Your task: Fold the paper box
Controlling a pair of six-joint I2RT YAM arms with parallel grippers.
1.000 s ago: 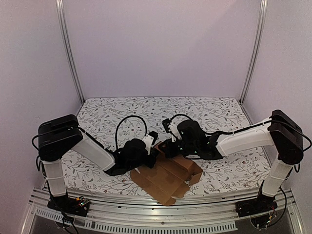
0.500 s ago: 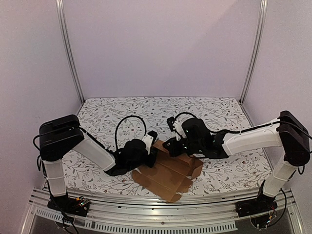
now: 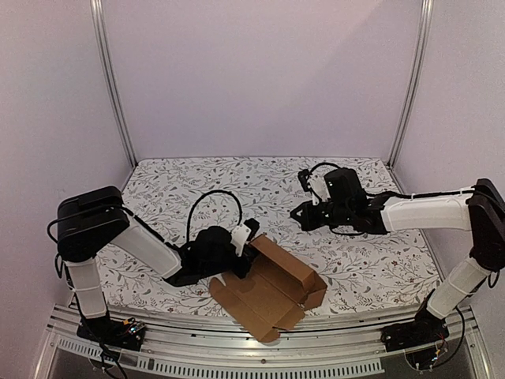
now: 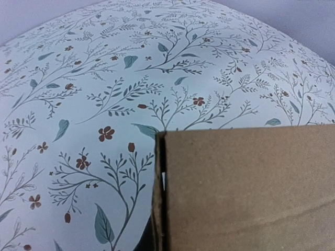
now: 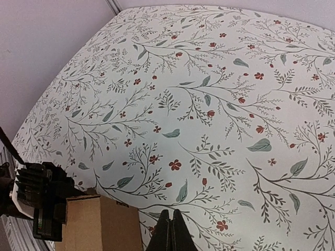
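Observation:
The paper box [image 3: 264,296] is a brown cardboard piece lying opened out near the table's front edge, with its far-right panel raised. My left gripper [image 3: 251,237] is shut on that raised panel's far corner. In the left wrist view the cardboard [image 4: 246,188] fills the lower right and hides the fingers. My right gripper [image 3: 297,213] hangs above the cloth, behind and to the right of the box, apart from it. Its tips [image 5: 171,215] are pressed together with nothing between them. The right wrist view catches a corner of the box [image 5: 99,225] and the left gripper [image 5: 42,196].
A floral cloth [image 3: 237,181] covers the table. An aluminium rail [image 3: 237,347] runs along the front edge just below the box. Upright metal posts [image 3: 110,87] stand at the back corners, with plain walls behind. The left arm's cable [image 3: 209,207] loops above its wrist.
The right gripper has drawn back from the box, up and to the right. The left gripper has shut on the box's far-right panel, which now stands raised.

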